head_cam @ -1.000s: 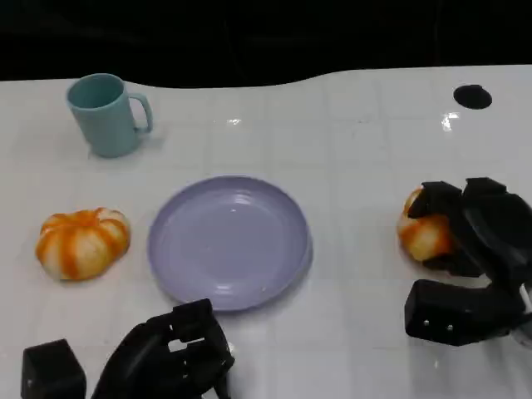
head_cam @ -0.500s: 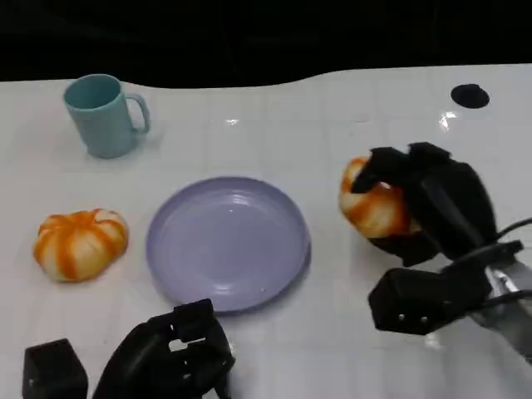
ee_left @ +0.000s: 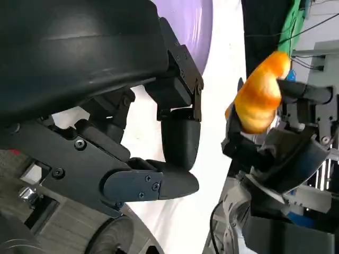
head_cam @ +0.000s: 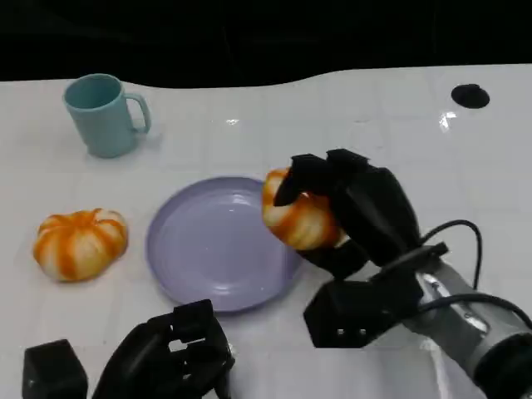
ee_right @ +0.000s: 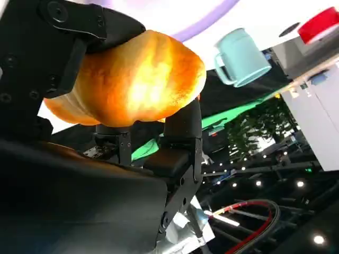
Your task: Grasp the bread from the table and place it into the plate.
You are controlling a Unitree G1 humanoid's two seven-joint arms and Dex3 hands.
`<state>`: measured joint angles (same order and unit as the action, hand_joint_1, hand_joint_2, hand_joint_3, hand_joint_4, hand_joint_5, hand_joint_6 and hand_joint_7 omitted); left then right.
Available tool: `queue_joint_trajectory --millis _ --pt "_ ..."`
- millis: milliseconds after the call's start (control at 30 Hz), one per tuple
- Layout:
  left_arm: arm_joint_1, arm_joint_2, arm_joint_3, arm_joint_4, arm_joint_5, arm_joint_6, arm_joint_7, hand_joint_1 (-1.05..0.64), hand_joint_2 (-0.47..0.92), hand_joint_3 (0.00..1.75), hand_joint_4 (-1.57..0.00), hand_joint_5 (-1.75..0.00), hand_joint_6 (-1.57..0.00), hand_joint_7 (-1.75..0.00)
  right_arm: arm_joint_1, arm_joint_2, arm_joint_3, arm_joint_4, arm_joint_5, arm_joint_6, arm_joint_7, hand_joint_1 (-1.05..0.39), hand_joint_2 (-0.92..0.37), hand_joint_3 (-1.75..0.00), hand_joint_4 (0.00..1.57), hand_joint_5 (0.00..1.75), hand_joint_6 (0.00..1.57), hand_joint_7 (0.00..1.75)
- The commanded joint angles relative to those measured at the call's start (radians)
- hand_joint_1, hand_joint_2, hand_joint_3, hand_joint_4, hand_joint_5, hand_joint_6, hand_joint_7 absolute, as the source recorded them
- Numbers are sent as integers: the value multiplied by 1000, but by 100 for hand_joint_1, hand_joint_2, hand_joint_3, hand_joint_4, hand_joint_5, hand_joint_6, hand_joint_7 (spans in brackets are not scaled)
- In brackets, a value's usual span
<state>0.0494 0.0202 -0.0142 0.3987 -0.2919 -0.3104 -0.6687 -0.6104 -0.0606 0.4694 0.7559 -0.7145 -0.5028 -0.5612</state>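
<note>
Orange-white bread (head_cam: 298, 220): clamped in the right hand (head_cam: 353, 218), fingers wrapped over its top and far side — carried clear of the table.
Bread position: over the lavender plate (head_cam: 212, 249), at the rim nearest the right hand; whether it touches the plate, cannot tell.
Right wrist view: bread (ee_right: 127, 82) pinned between black fingers (ee_right: 79, 32) above and below; plate edge (ee_right: 198, 18) and teal mug (ee_right: 241, 55) beyond it.
Left hand (head_cam: 170, 353): low on the near side of the plate, fingers curled in, holding nothing.
Left wrist view: own fingers (ee_left: 169, 143) folded together; right hand (ee_left: 286, 143) with bread (ee_left: 260, 92) visible across from it, plate (ee_left: 196, 24) between them.
Second bread (head_cam: 81, 242): on the white table (head_cam: 374, 108), just past the left hand — on the plate's side away from the right hand, not touching the plate.
Mug (head_cam: 103, 114): upright, well beyond the left hand, handle turned toward the right-hand side.
Black round mark (head_cam: 470, 96): on the table, far past the right hand.
</note>
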Motion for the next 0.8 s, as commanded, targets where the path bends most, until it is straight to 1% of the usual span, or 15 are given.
queue_joint_trajectory --millis 33,167,267,333,367,400,433,500,533,567,600,633,700,733,800 --pt "2 12 2 -1 8 -13 2 -56 67 64 -81 -175 -78 -142 -56 57 5 52 13 13 4 -5 -20 -148 103 175 79 174" --pt "2 11 1 2 5 -14 -4 -56 66 65 -81 -175 -78 -141 -92 101 18 124 5 25 -8 -8 -23 -145 100 175 76 175" --pt "2 9 -2 3 8 -23 -3 -56 67 65 -80 -175 -77 -140 -106 116 21 155 6 22 -10 -8 -25 -141 97 175 74 175" --pt "3 7 -4 1 8 -22 -1 -56 67 65 -80 -175 -77 -140 -108 128 13 164 26 23 20 -8 -27 -141 92 175 73 165" --pt "5 7 -6 -2 9 -21 2 -57 67 65 -79 -175 -77 -141 -108 131 9 164 36 25 40 -8 -29 -139 87 174 75 152" --pt "6 7 -7 -4 11 -22 6 -57 67 66 -79 -175 -77 -141 -108 133 8 163 42 30 56 -9 -33 -131 83 161 76 129" --pt "8 7 -8 -7 14 -21 10 -56 67 66 -79 -175 -76 -141 -108 132 8 160 46 35 76 -10 -39 -116 82 143 80 101" --pt "9 8 -9 -10 17 -20 13 -55 67 67 -78 -175 -76 -141 -110 124 15 154 46 44 112 -14 -45 -98 67 108 75 59" --pt "9 8 -9 -10 17 -19 13 -55 66 67 -78 -175 -76 -141 -111 120 19 152 45 48 128 -18 -50 -86 58 88 70 42" --pt "9 9 -8 -10 17 -18 12 -55 66 67 -78 -175 -76 -141 -111 117 21 149 43 51 139 -20 -53 -79 55 76 68 31" --pt "9 9 -8 -9 16 -20 10 -55 66 68 -78 -175 -76 -141 -110 110 26 145 42 55 166 -23 -56 -73 47 65 63 22" --pt "8 8 -8 -7 14 -21 6 -55 66 68 -78 -175 -76 -141 -109 104 30 139 40 62 191 -27 -63 -60 35 59 54 14" --pt "9 9 -7 -10 11 -19 4 -54 66 68 -79 -175 -76 -141 -102 96 34 122 42 77 235 -38 -82 -27 13 58 43 4" --pt "10 10 -8 -13 11 -15 6 -54 65 68 -79 -175 -76 -141 -96 94 33 111 46 82 250 -42 -87 -19 7 59 39 2" --pt "12 11 -8 -18 12 -9 9 -54 65 68 -79 -175 -76 -141 -86 89 31 90 52 92 275 -48 -91 -12 1 58 35 1"
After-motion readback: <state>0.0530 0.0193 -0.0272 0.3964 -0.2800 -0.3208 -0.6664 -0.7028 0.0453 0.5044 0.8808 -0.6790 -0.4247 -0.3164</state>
